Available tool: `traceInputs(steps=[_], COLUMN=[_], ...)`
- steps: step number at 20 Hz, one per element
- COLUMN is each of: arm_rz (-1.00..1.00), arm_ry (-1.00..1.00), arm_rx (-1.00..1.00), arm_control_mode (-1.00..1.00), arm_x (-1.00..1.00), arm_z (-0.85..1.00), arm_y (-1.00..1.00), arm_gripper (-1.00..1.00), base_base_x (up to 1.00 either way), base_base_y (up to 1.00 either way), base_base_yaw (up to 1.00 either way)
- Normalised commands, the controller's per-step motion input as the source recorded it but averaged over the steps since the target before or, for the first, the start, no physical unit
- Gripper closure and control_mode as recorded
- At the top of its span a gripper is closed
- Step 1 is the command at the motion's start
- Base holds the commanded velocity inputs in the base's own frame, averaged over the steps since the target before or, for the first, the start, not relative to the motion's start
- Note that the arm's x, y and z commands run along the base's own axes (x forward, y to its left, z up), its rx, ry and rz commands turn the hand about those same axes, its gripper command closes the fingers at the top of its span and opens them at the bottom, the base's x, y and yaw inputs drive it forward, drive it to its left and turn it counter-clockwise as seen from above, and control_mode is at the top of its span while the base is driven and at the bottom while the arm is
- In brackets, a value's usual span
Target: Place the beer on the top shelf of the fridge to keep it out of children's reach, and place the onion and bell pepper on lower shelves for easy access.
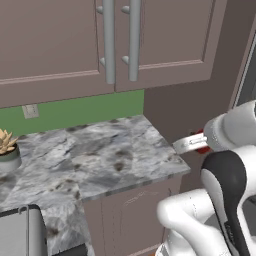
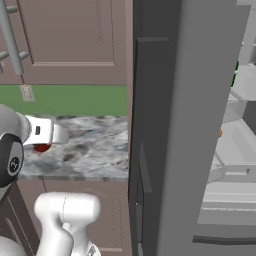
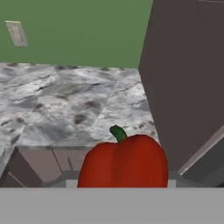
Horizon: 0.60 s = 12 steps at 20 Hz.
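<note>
holding the glossy red bell pepper with a short green stem (image 3: 124, 162), the gripper (image 3: 118, 186) is closed on it – in the hand view the pepper sits right at the bottom, between the fingers, tips mostly hidden behind it. pepper is lifted off the grey-and-white marbled stone desk (image 1: 100, 155), just past its front right corner, not touching the top. in the left base view a sliver of red shows behind the silver wrist flange, next to the white forearm; in the right base view a small red patch peeks under the hand, over the desk's front edge.

tall grey fridge (image 2: 200, 125) stands right of the desk – its thick grey door with dark edge trim blocks a good part of the right base view. past the door edge, pale grey shelf plates (image 2: 232, 150) show inside; a small orange-tan spot, the onion (image 2: 219, 133), sits at the door's edge on one shelf, mostly hidden. a tiny green strip (image 2: 234, 72) higher up could be the bottle, too little shows to tell.

brown wooden cupboards with long grey bar handles (image 1: 120, 40) hang above the desk, green wall behind with a pale outlet plate (image 1: 30, 111). a small spiky succulent in a grey pot (image 1: 8, 150) sits at the desk's left edge, a silver toaster-like box (image 1: 22, 232) at the lower left.
</note>
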Motion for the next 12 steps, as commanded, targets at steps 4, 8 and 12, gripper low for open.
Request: traceInputs(steps=[4,8,12], arm_rz=[0.12,0.02,0.00], arm_ry=[0.02,0.00,0.00], arm_rx=[0.00,-0.01,0.00], arm_control_mode=[-1.00,-1.00,-1.00], arm_x=[-0.40,-0.06,0.00], arm_z=[0.09,0.06,0.02], arm_y=[-0.01,0.00,0.00], arm_gripper=[1.00,1.00,1.00], base_base_x=[0.00,0.00,0.00], base_base_y=[0.00,0.00,0.00], base_base_yaw=[0.00,0.00,0.00])
